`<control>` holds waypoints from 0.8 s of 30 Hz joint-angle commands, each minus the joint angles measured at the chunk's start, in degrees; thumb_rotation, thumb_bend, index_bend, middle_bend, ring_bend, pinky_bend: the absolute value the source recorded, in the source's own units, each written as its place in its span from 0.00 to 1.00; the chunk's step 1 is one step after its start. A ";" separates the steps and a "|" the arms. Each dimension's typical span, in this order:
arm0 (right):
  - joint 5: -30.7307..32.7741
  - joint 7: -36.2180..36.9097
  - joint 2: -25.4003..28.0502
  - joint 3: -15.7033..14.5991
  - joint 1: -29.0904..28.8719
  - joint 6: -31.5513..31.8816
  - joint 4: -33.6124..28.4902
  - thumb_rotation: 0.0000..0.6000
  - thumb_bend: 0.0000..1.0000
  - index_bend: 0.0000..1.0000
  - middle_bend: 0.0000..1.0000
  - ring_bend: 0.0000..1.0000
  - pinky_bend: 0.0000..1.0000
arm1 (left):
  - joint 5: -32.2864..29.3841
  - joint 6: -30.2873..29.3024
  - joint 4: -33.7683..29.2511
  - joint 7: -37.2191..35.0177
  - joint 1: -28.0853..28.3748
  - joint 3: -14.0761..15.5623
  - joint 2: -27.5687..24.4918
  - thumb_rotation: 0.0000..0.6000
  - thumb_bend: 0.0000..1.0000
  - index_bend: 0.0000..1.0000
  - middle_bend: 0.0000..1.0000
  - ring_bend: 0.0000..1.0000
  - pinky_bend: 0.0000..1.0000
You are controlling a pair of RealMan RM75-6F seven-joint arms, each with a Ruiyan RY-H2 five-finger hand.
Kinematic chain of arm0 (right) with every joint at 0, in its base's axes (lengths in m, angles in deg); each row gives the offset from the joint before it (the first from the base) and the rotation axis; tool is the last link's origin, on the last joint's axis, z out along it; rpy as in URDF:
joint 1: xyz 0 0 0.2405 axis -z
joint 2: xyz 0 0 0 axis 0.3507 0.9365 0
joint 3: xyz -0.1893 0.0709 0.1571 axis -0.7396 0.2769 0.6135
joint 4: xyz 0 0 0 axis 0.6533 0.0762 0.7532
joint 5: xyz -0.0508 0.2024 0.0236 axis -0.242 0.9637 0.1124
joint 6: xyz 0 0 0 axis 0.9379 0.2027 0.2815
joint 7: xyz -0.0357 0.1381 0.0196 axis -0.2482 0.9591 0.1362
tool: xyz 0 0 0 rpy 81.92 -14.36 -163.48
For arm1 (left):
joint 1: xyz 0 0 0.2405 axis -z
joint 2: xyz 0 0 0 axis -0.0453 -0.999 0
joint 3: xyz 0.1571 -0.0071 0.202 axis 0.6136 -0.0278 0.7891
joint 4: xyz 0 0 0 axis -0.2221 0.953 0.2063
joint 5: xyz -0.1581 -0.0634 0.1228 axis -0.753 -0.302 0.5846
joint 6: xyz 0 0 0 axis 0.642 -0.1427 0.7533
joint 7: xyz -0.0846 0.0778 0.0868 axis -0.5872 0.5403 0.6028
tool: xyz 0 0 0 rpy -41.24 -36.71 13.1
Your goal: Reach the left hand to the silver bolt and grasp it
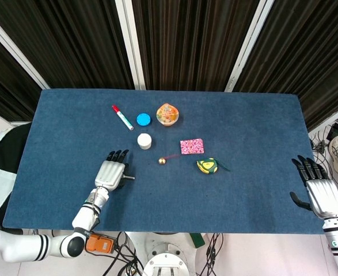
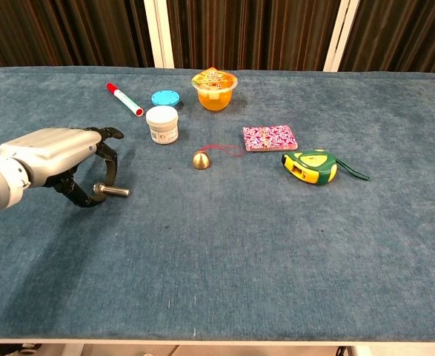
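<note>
My left hand point(image 2: 50, 157) curls around the silver bolt point(image 2: 112, 190) near the table's point(image 2: 291, 252) left edge, fingers pinching its head to secure it.

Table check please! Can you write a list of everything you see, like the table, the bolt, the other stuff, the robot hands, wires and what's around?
Surface: blue cloth table.
Job's things: silver bolt lying flat, left hand curled around its head end.
Clutter: red marker, blue lid, white jar, orange jelly cup, gold bell, pink pouch, tape measure.
Hands: right hand idle off the table's edge, holding nothing.
Cables: bundle on floor.
Surroundings: dark curtains.
</note>
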 commanded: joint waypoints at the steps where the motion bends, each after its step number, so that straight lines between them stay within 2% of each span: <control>1: 0.04 0.03 0.01 0.02 0.02 0.02 -0.02 1.00 0.46 0.03 0.08 0.07 0.15 | 0.49 -0.05 0.42 -0.54 -0.11 0.01 0.22 1.00 0.51 0.56 0.05 0.00 0.08; 9: -0.04 0.16 0.00 0.06 0.09 0.24 0.00 1.00 0.46 0.03 0.08 0.07 0.15 | 1.90 -0.87 0.95 -1.29 -0.49 -0.07 0.32 1.00 0.59 0.61 0.12 0.00 0.09; 15: -0.16 0.23 0.00 0.05 0.15 0.40 0.02 1.00 0.46 0.03 0.08 0.07 0.15 | 3.11 -1.68 -1.81 -1.30 -0.45 -0.83 -2.05 1.00 0.60 0.61 0.13 0.00 0.09; 18: -0.12 0.34 0.03 0.05 0.16 0.37 -0.01 1.00 0.46 0.03 0.08 0.07 0.15 | 3.03 -2.03 -5.87 0.00 0.20 -1.99 -5.62 1.00 0.60 0.61 0.13 0.00 0.09; 24: -0.12 0.65 0.11 0.08 0.17 0.39 -0.07 1.00 0.46 0.03 0.08 0.07 0.15 | 2.29 -3.31 -17.46 3.08 2.04 -6.03 -16.62 1.00 0.60 0.61 0.13 0.00 0.10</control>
